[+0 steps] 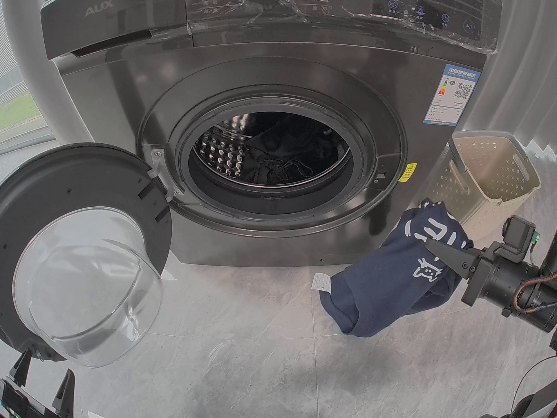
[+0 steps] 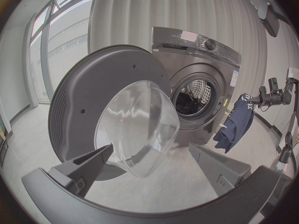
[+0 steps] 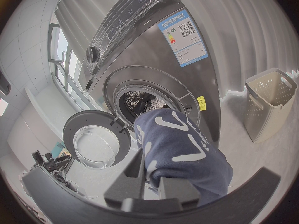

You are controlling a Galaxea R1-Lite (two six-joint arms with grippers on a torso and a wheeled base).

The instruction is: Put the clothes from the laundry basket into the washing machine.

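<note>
Head view: right gripper (image 1: 432, 244) clamps a navy, white-printed garment (image 1: 383, 280); left gripper (image 1: 46, 371) gapes.

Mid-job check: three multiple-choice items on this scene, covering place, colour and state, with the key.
1. The laundry basket stands: A. right of the washing machine; B. left of it; C. on it.
2. The garment in the right gripper is: A. red; B. navy, white print; C. yellow.
3. The machine's door is: A. shut; B. swung open; C. missing.
Key: A, on the floor beside the machine's right side; B, dark blue cloth with white marks; B, drum exposed.
</note>
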